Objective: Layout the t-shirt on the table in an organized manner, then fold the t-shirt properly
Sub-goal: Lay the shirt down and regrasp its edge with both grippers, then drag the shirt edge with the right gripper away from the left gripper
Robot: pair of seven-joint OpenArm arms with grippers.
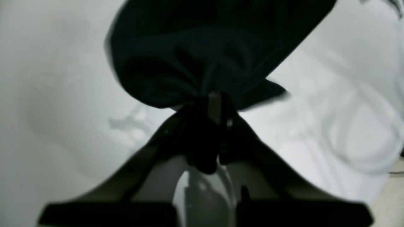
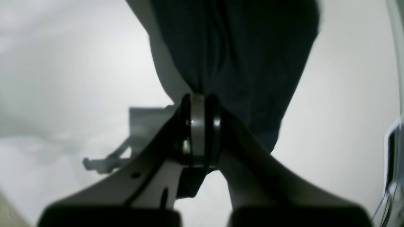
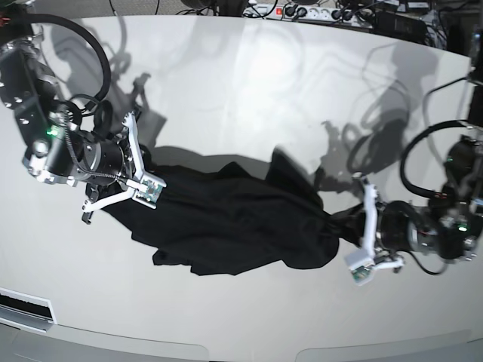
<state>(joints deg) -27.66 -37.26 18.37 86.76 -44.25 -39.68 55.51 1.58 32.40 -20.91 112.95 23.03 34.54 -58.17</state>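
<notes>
The black t-shirt point(image 3: 241, 215) lies stretched and rumpled across the white table point(image 3: 249, 90), pulled between the two arms. My left gripper point(image 1: 216, 101), at the base view's right point(image 3: 349, 226), is shut on a bunched end of the t-shirt point(image 1: 202, 56). My right gripper point(image 2: 200, 97), at the base view's left point(image 3: 149, 175), is shut on the opposite end of the t-shirt point(image 2: 240, 47). Fabric fans away from both pairs of closed fingers. The neckline and sleeves are hidden in the folds.
Cables and power strips point(image 3: 309, 11) run along the table's far edge. The table's curved front edge point(image 3: 249, 339) lies just below the shirt. Arm shadows fall on the white surface behind the shirt.
</notes>
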